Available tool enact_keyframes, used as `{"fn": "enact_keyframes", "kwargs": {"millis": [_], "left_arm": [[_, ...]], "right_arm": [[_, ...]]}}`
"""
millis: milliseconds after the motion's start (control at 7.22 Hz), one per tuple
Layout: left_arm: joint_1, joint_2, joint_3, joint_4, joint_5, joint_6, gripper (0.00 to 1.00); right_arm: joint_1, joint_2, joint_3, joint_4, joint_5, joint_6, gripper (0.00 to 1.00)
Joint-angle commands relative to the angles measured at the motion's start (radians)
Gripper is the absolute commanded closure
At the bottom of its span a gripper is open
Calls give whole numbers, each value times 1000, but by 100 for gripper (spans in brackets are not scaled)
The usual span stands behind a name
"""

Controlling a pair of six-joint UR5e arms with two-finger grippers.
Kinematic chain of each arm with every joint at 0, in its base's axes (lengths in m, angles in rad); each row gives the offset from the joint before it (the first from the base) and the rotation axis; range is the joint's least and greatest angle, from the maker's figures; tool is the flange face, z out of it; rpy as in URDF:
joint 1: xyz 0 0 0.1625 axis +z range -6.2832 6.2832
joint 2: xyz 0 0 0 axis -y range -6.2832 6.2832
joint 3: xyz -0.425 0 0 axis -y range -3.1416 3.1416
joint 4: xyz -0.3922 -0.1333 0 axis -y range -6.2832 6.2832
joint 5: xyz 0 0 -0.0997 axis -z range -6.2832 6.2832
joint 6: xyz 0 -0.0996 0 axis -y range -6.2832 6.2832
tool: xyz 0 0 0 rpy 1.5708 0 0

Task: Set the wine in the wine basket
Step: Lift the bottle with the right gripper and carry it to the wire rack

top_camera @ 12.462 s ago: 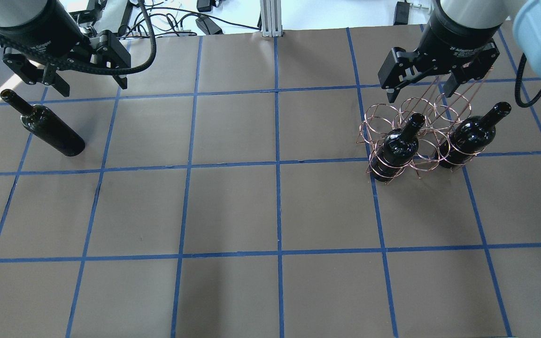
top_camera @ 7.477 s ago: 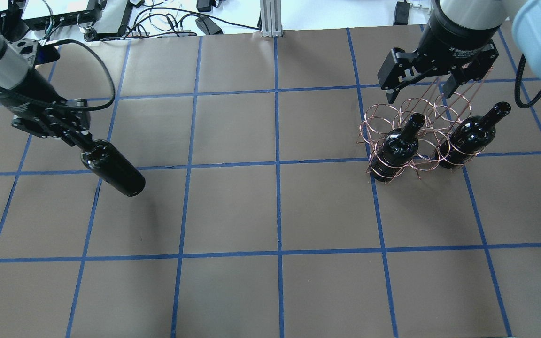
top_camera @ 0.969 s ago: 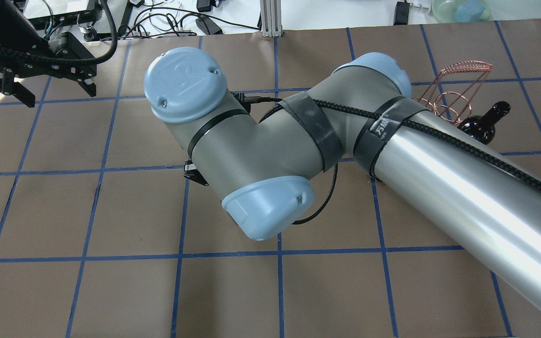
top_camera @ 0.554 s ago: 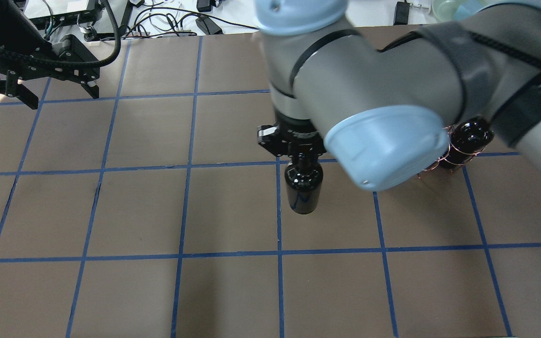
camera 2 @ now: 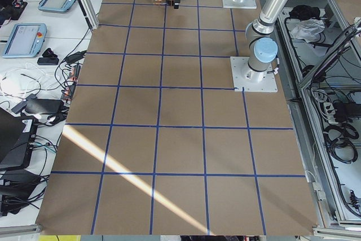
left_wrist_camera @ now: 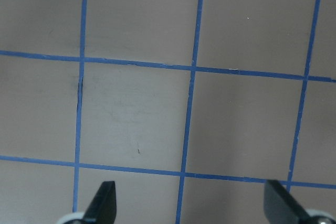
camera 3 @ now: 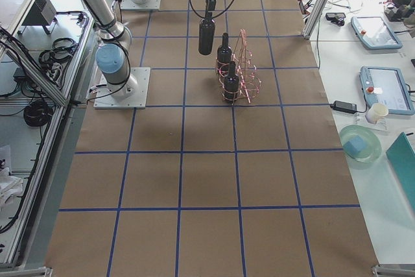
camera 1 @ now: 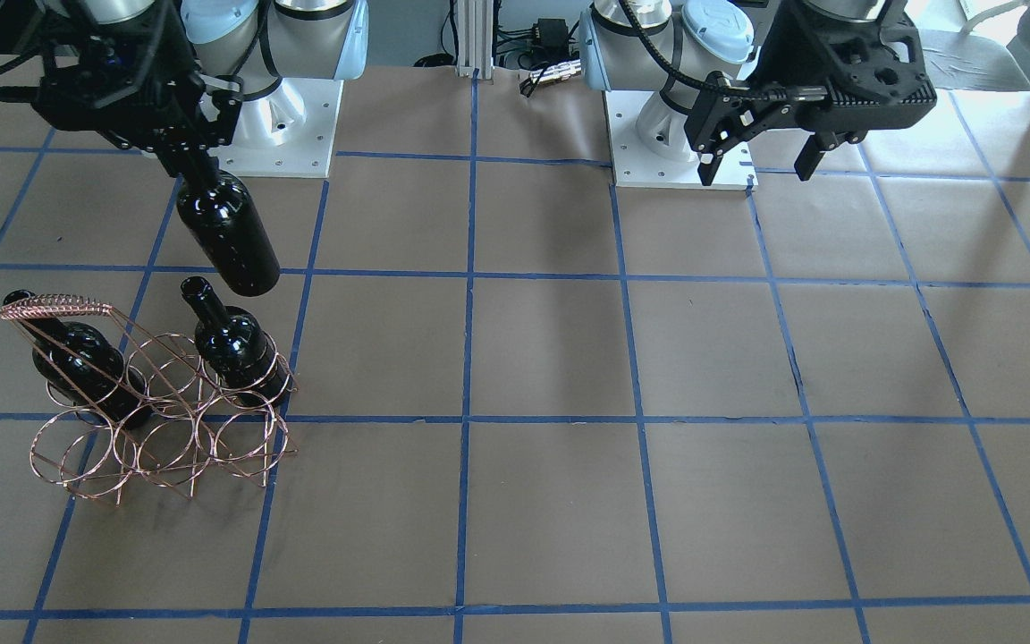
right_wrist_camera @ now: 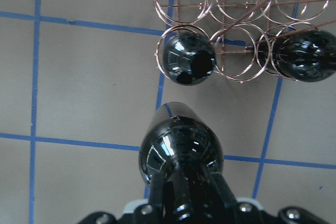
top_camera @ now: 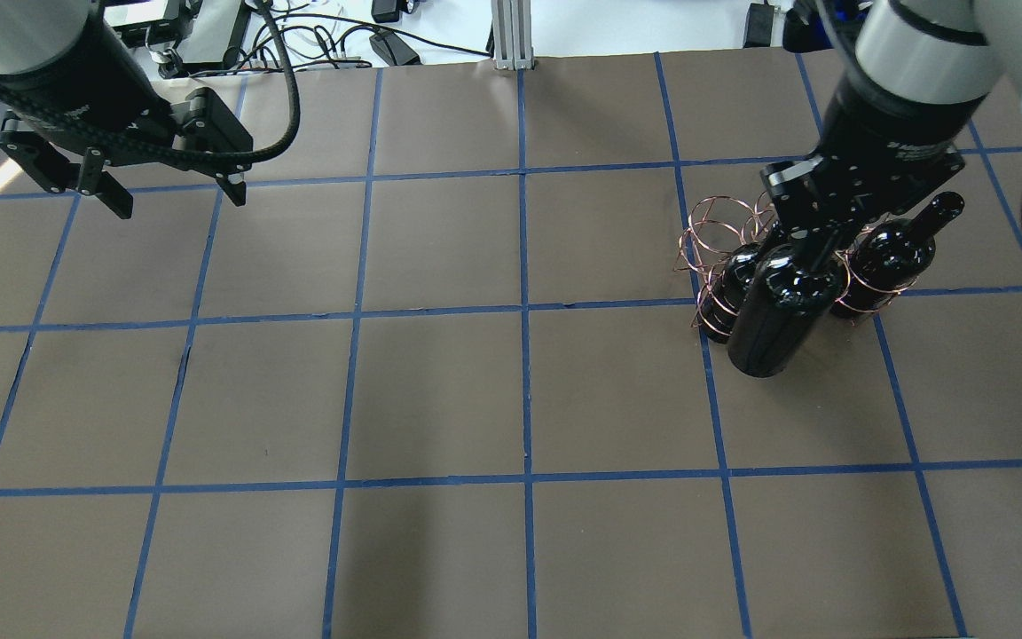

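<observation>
At the left of the front-facing view, the right gripper [camera 1: 186, 163] hangs above the bench [camera 1: 569, 358]. Its jaws are clamped on the neck of the wine [camera 1: 229, 237]. The wine dangles base down, slightly tilted, clear of the bench, just above and beside the basket [camera 1: 54, 307]. The basket stands toward the lower left. In its upper row, a bottle [camera 1: 233, 344] stands in the right end ring and a second bottle [camera 1: 77, 358] in the left end ring. At the upper right, the left gripper [camera 1: 756, 170] hovers over bare bench, jaws spread wide, holding nothing.
</observation>
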Motion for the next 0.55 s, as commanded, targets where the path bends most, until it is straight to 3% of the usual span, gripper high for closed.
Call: {"fn": "enact_keyframes", "kwargs": {"millis": [0, 415], "left_arm": [[-25, -2, -10, -1, -5, -9, 0], [-23, -2, -11, -1, -5, -7, 0]], "right_arm": [[-129, 0, -5, -18, 6, -162, 100], [-129, 122, -83, -151, -20, -171, 100]]}}
